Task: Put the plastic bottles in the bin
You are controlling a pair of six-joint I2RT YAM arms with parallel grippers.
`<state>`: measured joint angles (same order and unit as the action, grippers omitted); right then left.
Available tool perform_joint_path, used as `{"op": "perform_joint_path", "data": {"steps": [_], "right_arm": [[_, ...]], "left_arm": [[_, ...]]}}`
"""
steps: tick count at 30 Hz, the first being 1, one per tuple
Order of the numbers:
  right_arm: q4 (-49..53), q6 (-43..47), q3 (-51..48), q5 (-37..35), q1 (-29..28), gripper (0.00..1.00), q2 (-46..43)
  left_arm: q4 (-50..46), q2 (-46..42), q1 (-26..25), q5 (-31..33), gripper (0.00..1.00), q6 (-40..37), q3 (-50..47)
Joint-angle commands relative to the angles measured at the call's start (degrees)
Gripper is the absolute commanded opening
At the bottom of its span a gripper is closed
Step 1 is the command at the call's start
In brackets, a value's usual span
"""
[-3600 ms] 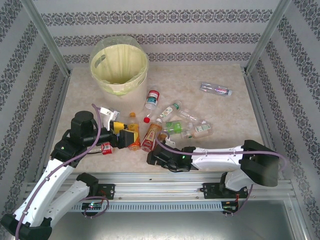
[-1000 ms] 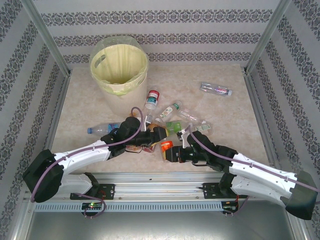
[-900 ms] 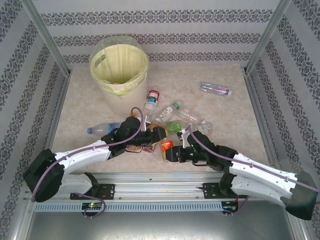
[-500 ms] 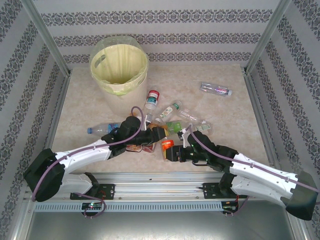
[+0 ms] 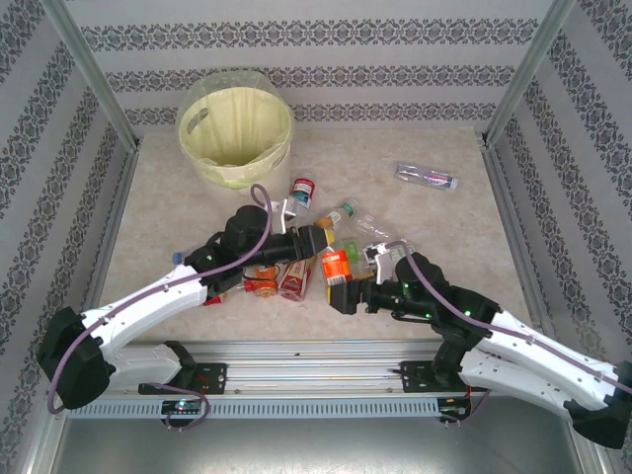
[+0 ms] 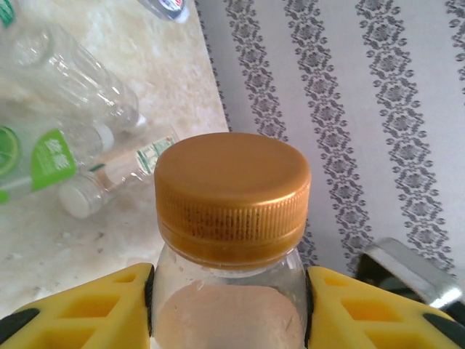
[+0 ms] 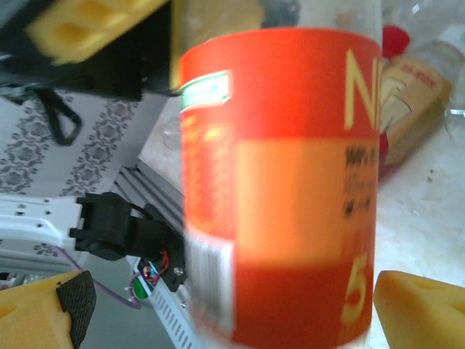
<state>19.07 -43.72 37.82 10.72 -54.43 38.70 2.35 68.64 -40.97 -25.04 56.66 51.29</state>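
On the near side of the bin (image 5: pixel 229 178), the left gripper (image 6: pixel 229 305) clamps a gold-capped bottle (image 6: pixel 231 189) by its neck; the right gripper (image 7: pixel 232 305) stands open around its label.

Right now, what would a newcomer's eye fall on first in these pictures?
The orange-labelled bottle at the centre of the table, with both hands at it: the left hand is clamped on its neck just under the gold cap, and the right hand stands open on either side of the label. Behind them, the big cream bin sits in the far left corner, and other bottles lie loose on the table.
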Motion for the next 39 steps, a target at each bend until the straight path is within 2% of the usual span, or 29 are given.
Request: {"op": "perform_joint_path", "data": {"steps": [1,6,14,19,25,28,32,39], "right_arm": [[4.5,3.8,3.4,-2.3,0.7,0.98,-3.3],[8.4,7.8,9.0,-4.6,1.2,0.98,-4.3],[15.1,15.3,18.9,-8.7,1.5,0.98,1.7],[14.9,16.9,19.9,-11.3,1.5,0.98,4.0],[15.6,16.1,20.2,-16.0,1.6,0.98,4.3],[16.1,15.9,19.7,-16.9,1.7,0.98,3.6],[19.0,15.7,20.7,-17.3,1.7,0.98,3.3],[20.2,14.5,18.6,-18.7,1.9,0.98,1.6]], "left_arm": [[-10.5,-0.1,2.9,1.0,0.49,-7.1,7.5],[-22.0,4.0,8.5,0.9,0.49,-13.8,21.4],[-35.8,13.6,19.3,0.6,0.50,-24.3,45.8],[-43.3,21.2,24.5,5.2,0.50,-29.5,61.7],[-50.5,30.0,27.6,11.8,0.50,-35.0,78.2],[-52.1,33.4,28.5,16.2,0.50,-36.9,82.7],[-52.6,37.1,29.5,18.6,0.50,-39.1,84.4],[-55.4,42.1,29.6,19.3,0.51,-42.3,82.9]]}}
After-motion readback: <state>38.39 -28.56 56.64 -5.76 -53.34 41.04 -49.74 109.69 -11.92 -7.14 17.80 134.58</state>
